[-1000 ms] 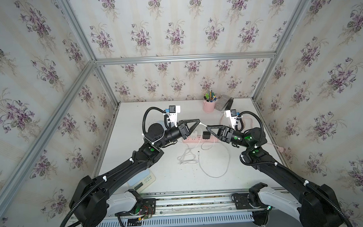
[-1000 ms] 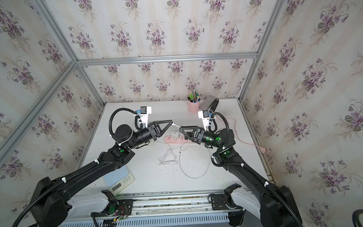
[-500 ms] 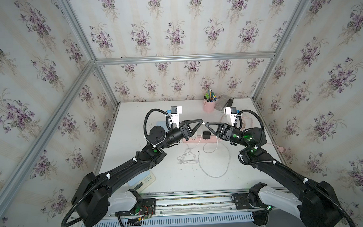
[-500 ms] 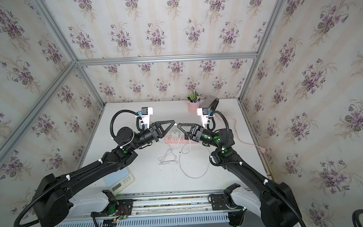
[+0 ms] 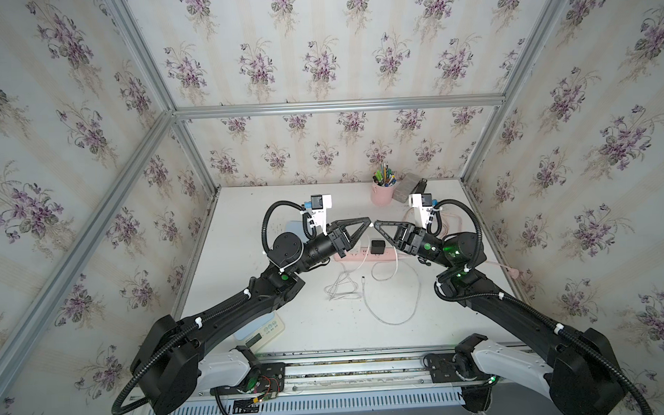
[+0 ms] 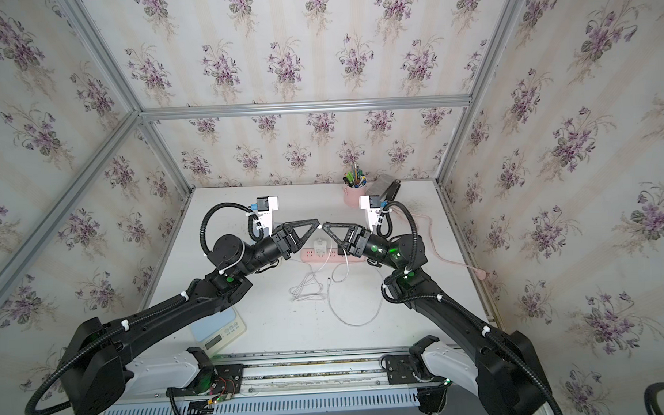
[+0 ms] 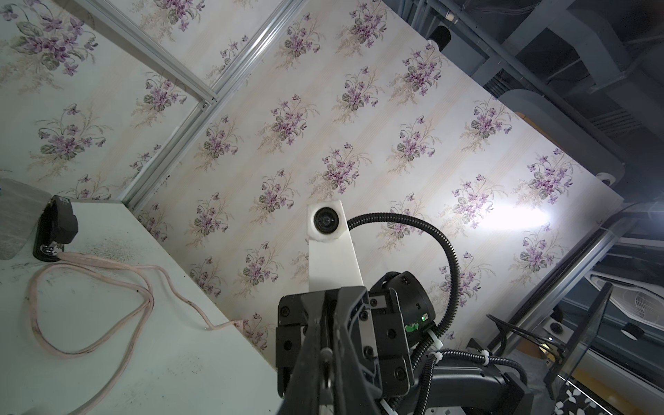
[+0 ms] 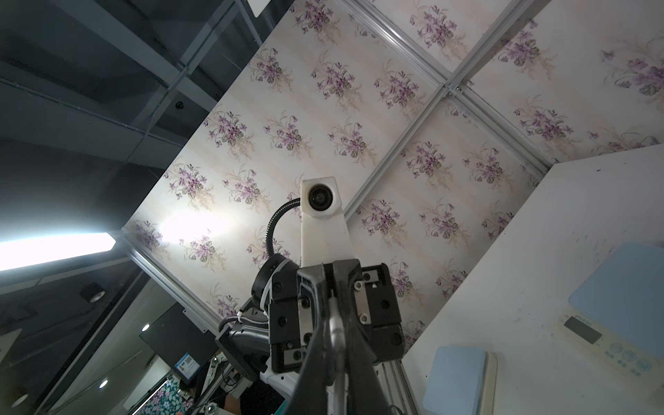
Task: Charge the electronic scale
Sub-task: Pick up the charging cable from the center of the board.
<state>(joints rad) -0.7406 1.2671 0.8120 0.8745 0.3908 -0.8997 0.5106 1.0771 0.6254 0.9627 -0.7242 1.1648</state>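
The electronic scale (image 5: 267, 327) (image 6: 222, 330), cream with a pale blue platform, lies at the table's front left, partly under my left arm; the right wrist view shows the scale's display (image 8: 582, 329). My left gripper (image 5: 368, 223) (image 6: 318, 225) and right gripper (image 5: 377, 224) (image 6: 325, 226) meet tip to tip above the pink power strip (image 5: 389, 256). Both are shut on the same end of a white cable (image 5: 392, 321), whose silver end (image 8: 336, 328) shows between the fingers. The cable's other plug (image 5: 363, 279) lies loose on the table.
A black charger (image 5: 377, 248) and a white charger (image 6: 319, 247) sit in the strip. A pink pen cup (image 5: 383, 194), grey box (image 5: 408, 183) and black stapler (image 7: 55, 223) stand at the back right. A pink cord (image 7: 90, 269) loops there. A second blue pad (image 8: 455, 380) lies behind my left arm.
Both grippers rose and came together from a small gap to tip to tip. The right gripper's jaws went from open to shut on the cable end that the left gripper holds.
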